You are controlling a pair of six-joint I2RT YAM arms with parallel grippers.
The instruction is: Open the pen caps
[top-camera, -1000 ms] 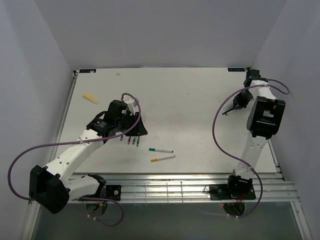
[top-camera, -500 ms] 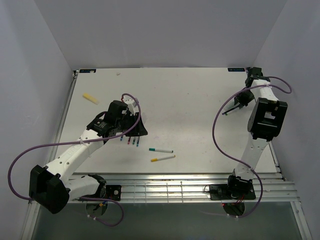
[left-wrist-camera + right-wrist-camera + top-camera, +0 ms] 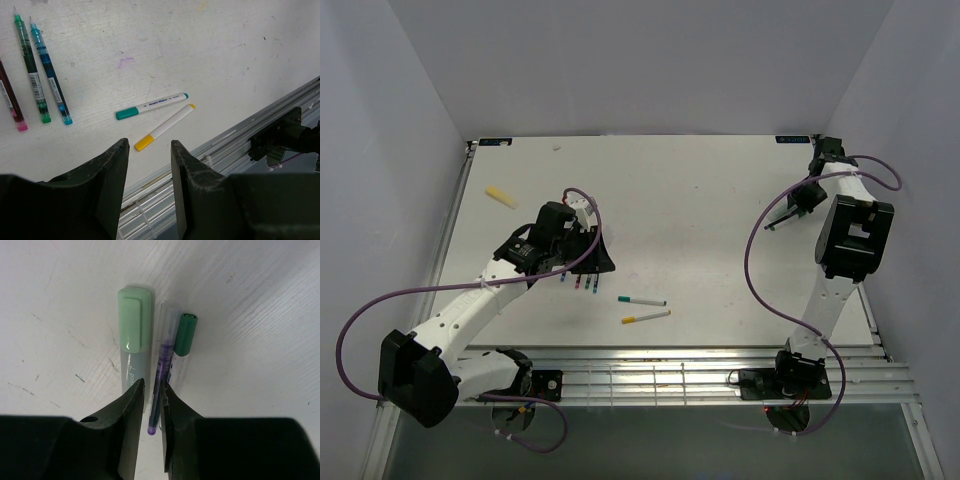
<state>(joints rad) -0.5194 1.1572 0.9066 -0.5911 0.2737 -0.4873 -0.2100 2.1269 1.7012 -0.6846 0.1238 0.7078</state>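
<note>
In the right wrist view a pale-green highlighter (image 3: 132, 347) with a green cap (image 3: 134, 317), a slim purple pen (image 3: 162, 375) and a green pen cap (image 3: 186, 334) lie side by side. My right gripper (image 3: 152, 385) stands narrowly open astride the purple pen's end, with a gap on the left side. My left gripper (image 3: 149, 146) hangs open and empty over a yellow-capped white pen (image 3: 167, 125) and a teal-capped white pen (image 3: 152, 105). Slim dark pens, green (image 3: 31, 65), blue (image 3: 50, 75) and red (image 3: 11, 102), lie at the left.
A yellow highlighter (image 3: 501, 197) lies alone at the table's far left. The two white pens (image 3: 642, 300) rest near the front edge, by the metal rails (image 3: 670, 370). My right gripper (image 3: 775, 222) is at the far right near the wall.
The right arm has shifted very slightly and its jaws have narrowed a touch. The left arm and the pens have not moved.
</note>
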